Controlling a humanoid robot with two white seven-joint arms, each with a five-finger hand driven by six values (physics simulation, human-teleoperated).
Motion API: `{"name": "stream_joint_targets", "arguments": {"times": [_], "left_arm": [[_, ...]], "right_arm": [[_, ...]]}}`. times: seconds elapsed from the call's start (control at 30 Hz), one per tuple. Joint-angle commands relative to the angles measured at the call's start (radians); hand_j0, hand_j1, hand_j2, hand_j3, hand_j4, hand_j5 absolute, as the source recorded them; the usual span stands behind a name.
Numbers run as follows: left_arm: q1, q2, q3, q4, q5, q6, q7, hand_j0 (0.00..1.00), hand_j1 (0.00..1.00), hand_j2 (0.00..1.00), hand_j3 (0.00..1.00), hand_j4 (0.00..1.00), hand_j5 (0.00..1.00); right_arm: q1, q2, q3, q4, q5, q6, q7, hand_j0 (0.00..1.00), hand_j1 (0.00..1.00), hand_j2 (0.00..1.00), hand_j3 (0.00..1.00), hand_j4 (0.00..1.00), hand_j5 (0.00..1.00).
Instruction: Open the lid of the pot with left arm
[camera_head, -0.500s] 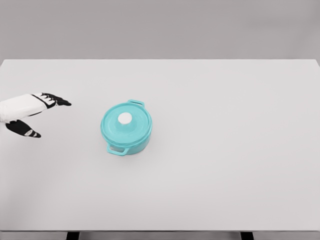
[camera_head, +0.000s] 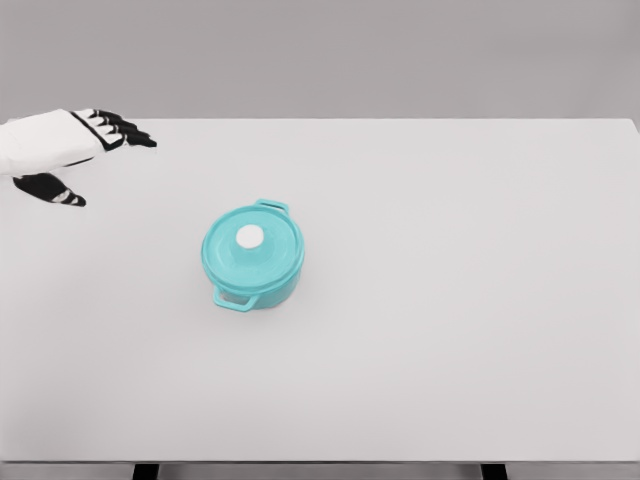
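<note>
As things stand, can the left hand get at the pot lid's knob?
Probably yes: the left hand is open and apart from the pot, with only bare table between it and the white knob.

Turquoise pot (camera_head: 252, 272) with white knob (camera_head: 249, 237) on a light grey table (camera_head: 450, 300).

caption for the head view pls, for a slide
Left hand, fingers spread, hovers at the white table's far-left edge, apart from the lidded turquoise pot.
</note>
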Motion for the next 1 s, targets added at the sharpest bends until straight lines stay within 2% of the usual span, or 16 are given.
{"name": "stream_joint_targets", "arguments": {"times": [0.0,0.03,0.07,0.1,0.13,0.17,0.27,0.3,0.37,0.6,0.87,0.97], "left_arm": [[-0.068,0.043,-0.219,-0.009,0.003,0.004,0.001,1.00,1.00,1.00,1.00,1.00,1.00],[-0.139,0.047,-0.292,-0.009,0.003,0.004,0.001,1.00,1.00,1.00,1.00,1.00,1.00],[-0.181,0.096,-0.331,-0.021,0.005,0.004,0.001,1.00,1.00,1.00,1.00,1.00,1.00],[-0.182,0.132,-0.351,-0.015,0.005,0.004,0.001,1.00,1.00,1.00,1.00,1.00,1.00],[-0.202,0.095,-0.386,-0.021,-0.004,0.004,0.001,1.00,1.00,1.00,1.00,1.00,1.00],[-0.239,0.024,-0.412,-0.036,-0.007,0.004,0.001,1.00,1.00,1.00,1.00,1.00,1.00],[-0.360,-0.072,-0.561,-0.041,-0.014,0.004,0.001,1.00,1.00,1.00,1.00,1.00,1.00],[-0.397,-0.112,-0.590,-0.036,-0.015,0.004,0.001,1.00,1.00,1.00,1.00,1.00,1.00],[-0.435,-0.145,-0.598,-0.033,-0.014,0.004,0.001,1.00,1.00,1.00,1.00,1.00,1.00],[-0.423,-0.168,-0.641,-0.035,-0.004,0.004,0.001,1.00,1.00,1.00,1.00,1.00,1.00],[-0.423,-0.149,-0.705,-0.041,0.006,0.004,0.001,1.00,1.00,1.00,1.00,1.00,1.00],[-0.417,-0.149,-0.707,-0.041,0.006,0.004,0.001,1.00,1.00,1.00,1.00,1.00,1.00]], "right_arm": [[0.000,0.000,0.000,0.000,0.000,0.000,0.000,1.00,1.00,1.00,1.00,1.00,1.00],[0.000,0.000,0.000,0.000,0.000,0.000,0.000,1.00,1.00,1.00,1.00,1.00,1.00],[0.000,0.000,0.000,0.000,0.000,0.000,0.000,1.00,1.00,1.00,1.00,1.00,1.00],[0.000,0.000,0.000,0.000,0.000,0.000,0.000,1.00,1.00,1.00,1.00,1.00,1.00],[0.000,0.000,0.000,0.000,0.000,0.000,0.000,1.00,1.00,1.00,1.00,1.00,1.00],[0.000,0.000,0.000,0.000,0.000,0.000,0.000,1.00,1.00,1.00,1.00,1.00,1.00],[0.000,0.000,0.000,0.000,0.000,0.000,0.000,1.00,1.00,1.00,1.00,1.00,1.00],[0.000,0.000,0.000,0.000,0.000,0.000,0.000,1.00,1.00,1.00,1.00,1.00,1.00],[0.000,0.000,0.000,0.000,0.000,0.000,0.000,1.00,1.00,1.00,1.00,1.00,1.00],[0.000,0.000,0.000,0.000,0.000,0.000,0.000,1.00,1.00,1.00,1.00,1.00,1.00],[0.000,0.000,0.000,0.000,0.000,0.000,0.000,1.00,1.00,1.00,1.00,1.00,1.00],[0.000,0.000,0.000,0.000,0.000,0.000,0.000,1.00,1.00,1.00,1.00,1.00,1.00]]}}
